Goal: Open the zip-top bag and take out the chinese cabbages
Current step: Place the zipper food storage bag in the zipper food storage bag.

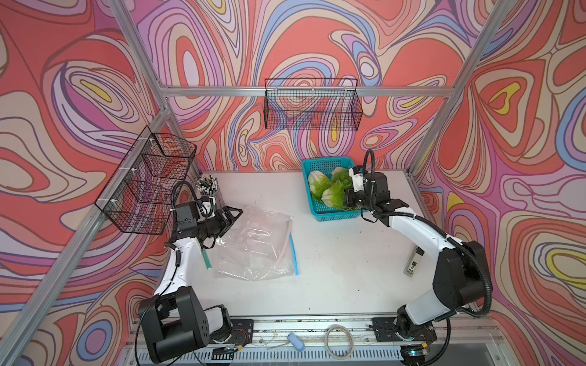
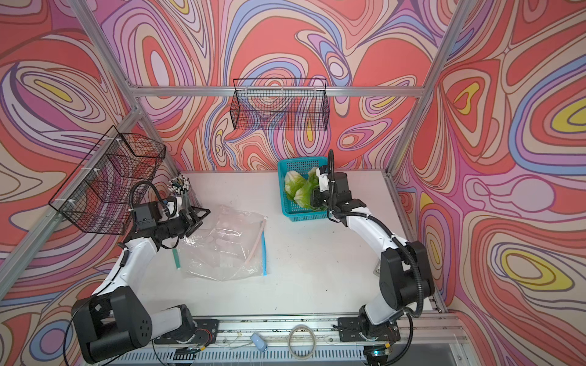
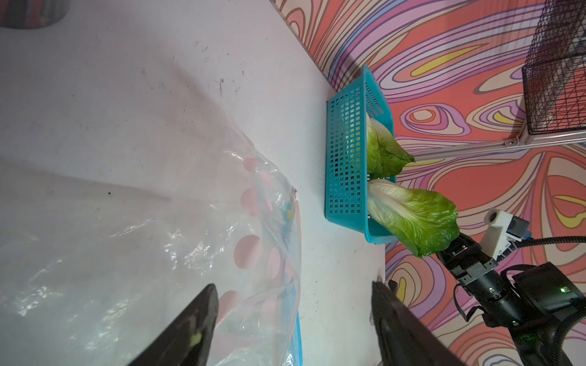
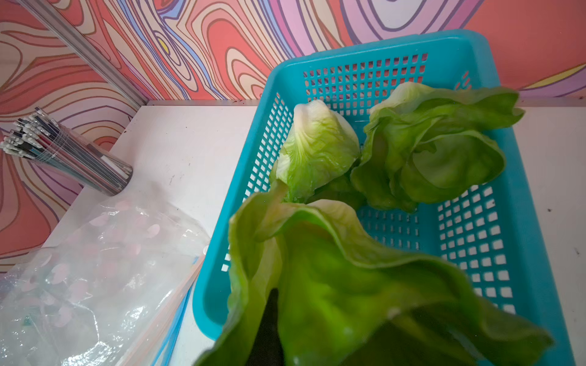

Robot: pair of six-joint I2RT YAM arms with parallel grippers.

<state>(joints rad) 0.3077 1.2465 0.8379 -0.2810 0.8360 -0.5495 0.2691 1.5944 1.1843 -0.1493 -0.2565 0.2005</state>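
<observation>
While basket [image 1: 336, 217] holds cabbages [image 1: 317, 184], bag [image 1: 250, 247] (clear) lies flat.

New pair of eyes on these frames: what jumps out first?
Swirly pink-and-red walls first. Then the bright green chinese cabbages in the teal basket at the table's far edge, the right gripper shut on one's leaves. The clear zip-top bag lies flat by the open left gripper, no green visible inside.
</observation>
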